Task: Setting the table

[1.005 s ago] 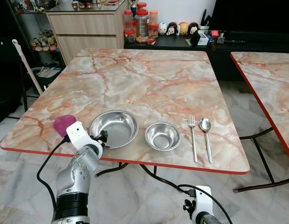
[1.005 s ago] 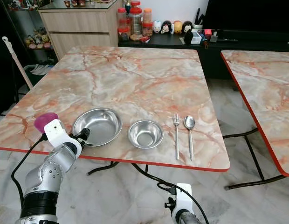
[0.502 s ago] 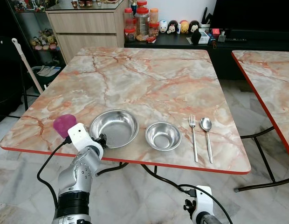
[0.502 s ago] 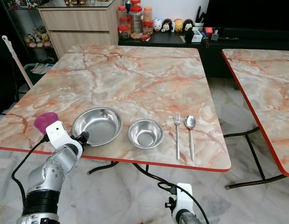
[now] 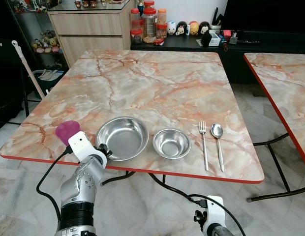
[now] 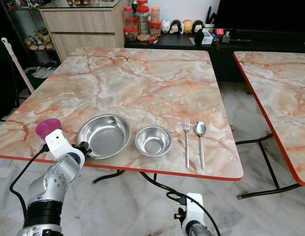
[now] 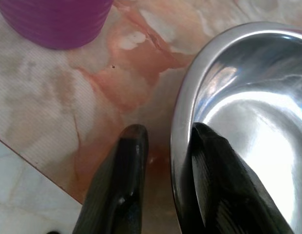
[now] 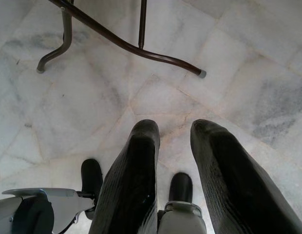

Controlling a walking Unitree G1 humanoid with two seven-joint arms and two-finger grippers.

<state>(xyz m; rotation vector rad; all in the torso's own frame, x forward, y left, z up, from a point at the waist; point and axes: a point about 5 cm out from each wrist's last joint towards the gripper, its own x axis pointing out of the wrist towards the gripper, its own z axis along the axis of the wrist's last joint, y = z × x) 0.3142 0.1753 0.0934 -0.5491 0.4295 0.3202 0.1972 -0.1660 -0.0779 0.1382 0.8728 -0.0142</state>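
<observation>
Straddling the near-left rim of the large steel bowl [image 5: 122,137], the left gripper [image 7: 163,146] had one black finger inside the bowl and the other outside on the counter [image 5: 157,73]; its fingers bracketed the rim with a narrow gap showing on the outer side, so a firm clamp could not be confirmed. Compared with a second earlier, the left arm had drawn slightly back toward the counter's near edge, and the large bowl sat marginally nearer the small steel bowl [image 5: 171,143], though the camera had shifted a little too. The fork [image 5: 203,143] and spoon [image 5: 218,142] lay side by side to the right of the small bowl, as before.

Both bowls held nothing but reflections. The purple cup [image 5: 67,131] stood on the counter just left of the large bowl, its lower part hidden behind the left wrist's white housing.

The right gripper [image 8: 175,161] hung below the counter over the marble floor [image 8: 238,58], its fingers slightly parted around nothing. Jars and small figurines on the far sideboard [image 5: 192,43] were too small to make out.
</observation>
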